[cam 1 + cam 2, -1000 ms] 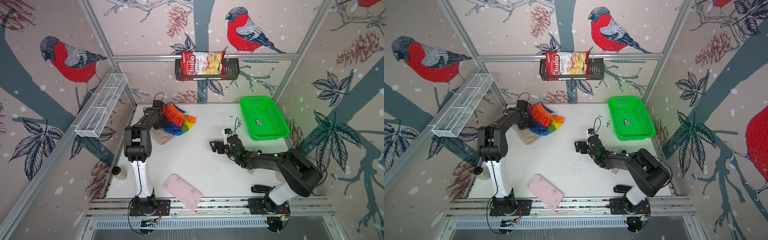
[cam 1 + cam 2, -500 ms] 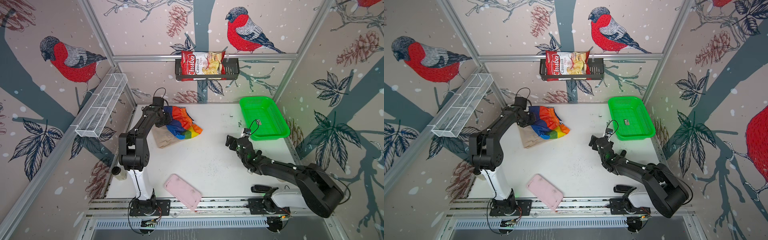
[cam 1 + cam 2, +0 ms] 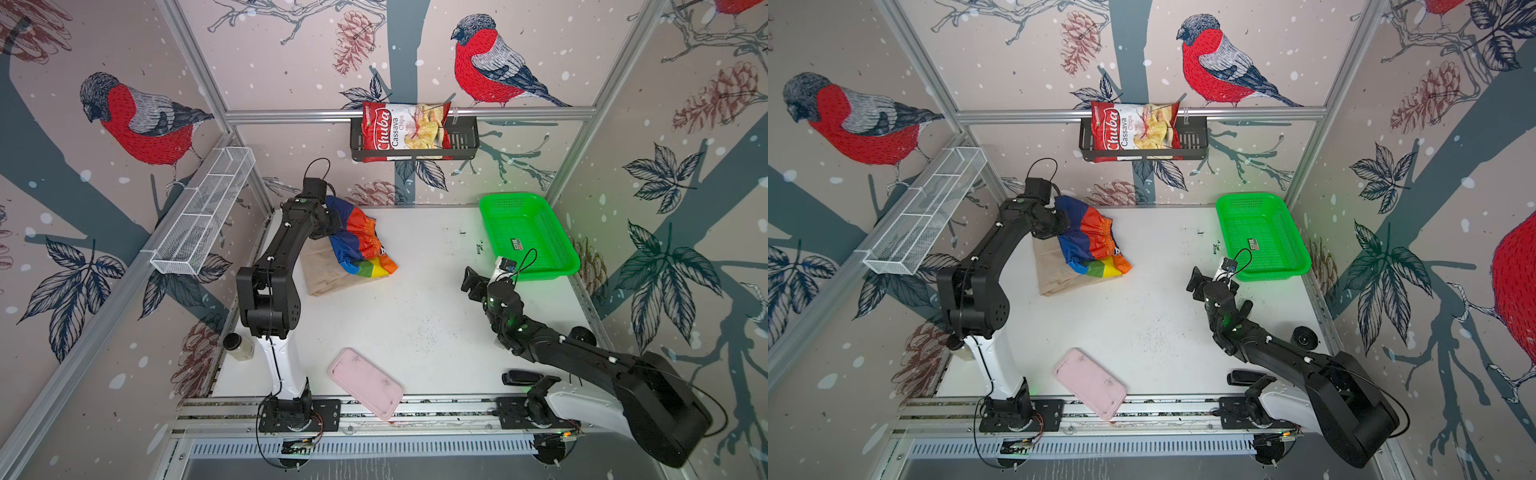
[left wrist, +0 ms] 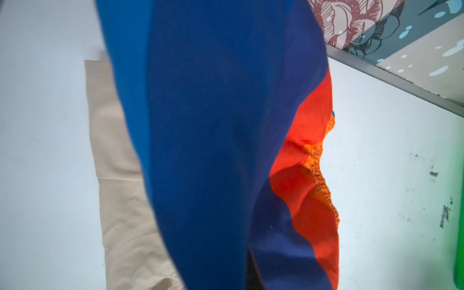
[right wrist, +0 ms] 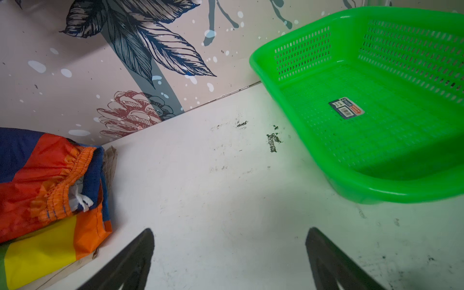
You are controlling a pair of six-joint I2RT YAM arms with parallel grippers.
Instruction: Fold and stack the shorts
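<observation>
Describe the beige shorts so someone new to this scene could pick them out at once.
On the white table, look to the far-left corner. The beige shorts lie flat there, partly under the striped shorts. They are plain matte cloth, while the pair on top is shiny and rainbow-coloured.

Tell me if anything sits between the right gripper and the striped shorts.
Nothing visible does. Only bare table lies between the open right gripper and the striped shorts; the green basket sits off to the other side.
</observation>
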